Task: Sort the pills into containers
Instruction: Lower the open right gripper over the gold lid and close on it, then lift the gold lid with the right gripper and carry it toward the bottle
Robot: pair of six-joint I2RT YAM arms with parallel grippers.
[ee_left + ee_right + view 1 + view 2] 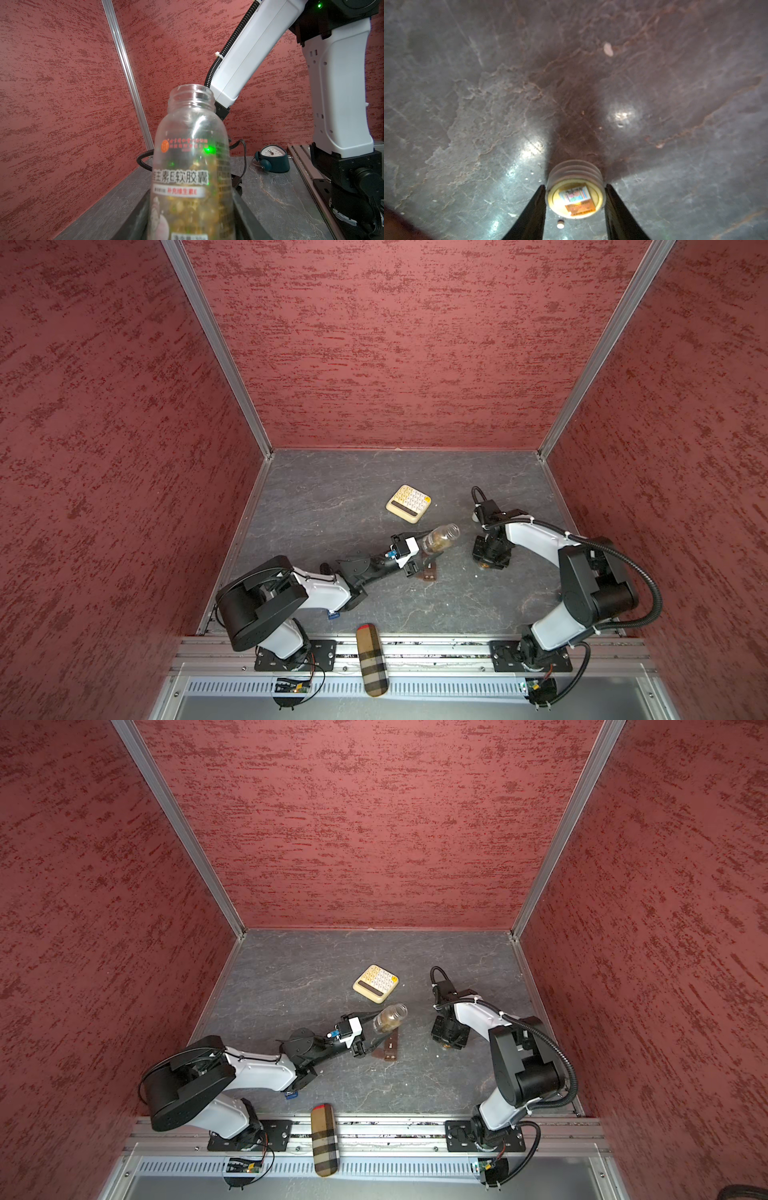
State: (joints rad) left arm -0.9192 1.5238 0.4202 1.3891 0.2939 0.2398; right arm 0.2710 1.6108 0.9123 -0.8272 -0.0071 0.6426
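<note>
The left hand [417, 551] holds an uncapped clear bottle [441, 538] tilted above the pill box [428, 571]; the right hand [575, 185] is closing around the bottle's cap.
Tipping slowly, mouth right above one compartment, looks wisest. The flat dark-brown box lies just under the left hand; a tiny white pill [560, 224] sits on the table [467, 104] beside the right hand.

walls [395, 344] red mottled | table [332, 510] grey veined | containers [429, 573] brown | case [372, 659] tan plaid

Dark brown containers strip [430, 572] lies flat, partly hidden; a round white pill [560, 224] lies on the table [467, 104].
</note>
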